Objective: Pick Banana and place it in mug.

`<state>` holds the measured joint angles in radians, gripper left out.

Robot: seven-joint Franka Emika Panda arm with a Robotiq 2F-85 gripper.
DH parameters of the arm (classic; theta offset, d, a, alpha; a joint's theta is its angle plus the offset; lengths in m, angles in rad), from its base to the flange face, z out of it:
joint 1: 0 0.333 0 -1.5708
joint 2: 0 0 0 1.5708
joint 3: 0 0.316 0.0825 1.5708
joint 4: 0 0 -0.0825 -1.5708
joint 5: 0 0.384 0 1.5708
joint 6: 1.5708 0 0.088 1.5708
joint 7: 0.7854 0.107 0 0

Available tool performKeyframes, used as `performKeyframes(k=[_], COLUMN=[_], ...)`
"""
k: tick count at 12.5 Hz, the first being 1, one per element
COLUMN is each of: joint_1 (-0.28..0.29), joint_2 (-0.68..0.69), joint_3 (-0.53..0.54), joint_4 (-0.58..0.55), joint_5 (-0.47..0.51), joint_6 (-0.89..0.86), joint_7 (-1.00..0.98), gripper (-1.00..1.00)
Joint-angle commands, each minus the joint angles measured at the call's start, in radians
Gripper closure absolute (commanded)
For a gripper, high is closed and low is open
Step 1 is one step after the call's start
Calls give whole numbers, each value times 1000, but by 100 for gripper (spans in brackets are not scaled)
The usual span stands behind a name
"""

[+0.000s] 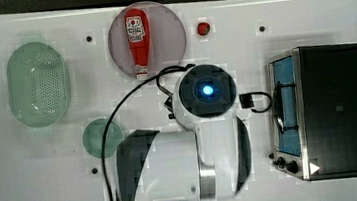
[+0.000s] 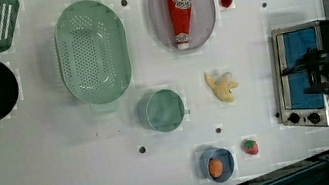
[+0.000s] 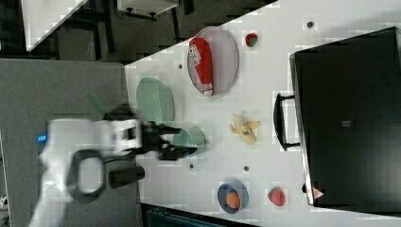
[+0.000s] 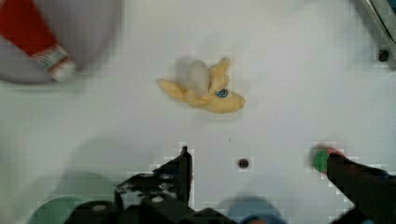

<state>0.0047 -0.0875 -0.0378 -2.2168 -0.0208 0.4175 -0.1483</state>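
One half-peeled pale yellow banana bears a small blue sticker.

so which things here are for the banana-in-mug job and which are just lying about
For the job: pale yellow peeled toy banana; round teal-green mug; open gripper.

Lying about: red ketchup bottle; pale green perforated colander; silver toaster oven; red strawberries.

My arm has a glossy white shell with dark grey joint sections and a silver ring. The round black cap on top carries a lit blue lamp. A black cable loops along the casing. Gripper: black fingers, screw heads visible.
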Motion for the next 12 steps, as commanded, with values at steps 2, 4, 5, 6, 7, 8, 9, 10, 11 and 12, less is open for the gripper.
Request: performKeyframes(k=[2,4,5,6,7,8,9,10,11,12], joint_1=[-1,-1,0,0,1,1,2,2,2,2], joint_2=[38,112,150,187,224,259,294,326,355,381], joint_3=[-11,-10,-8,-7,-7,-7,-6,-4,-2,1], joint_4=[-86,-117,-128,-138,-143,-147,-151,-153,-156,-163], joint_5=[12,12,12,12,12,12,12,12,12,12], joint_6=[151,233,271,315,363,414,463,507,552,598], joint_7=[-196,-241,-266,-286,-293,-293,-293,-293,-293,-293], gripper=[-100,-100,-100,-100,-100,-100,-100,-100,-100,-100])
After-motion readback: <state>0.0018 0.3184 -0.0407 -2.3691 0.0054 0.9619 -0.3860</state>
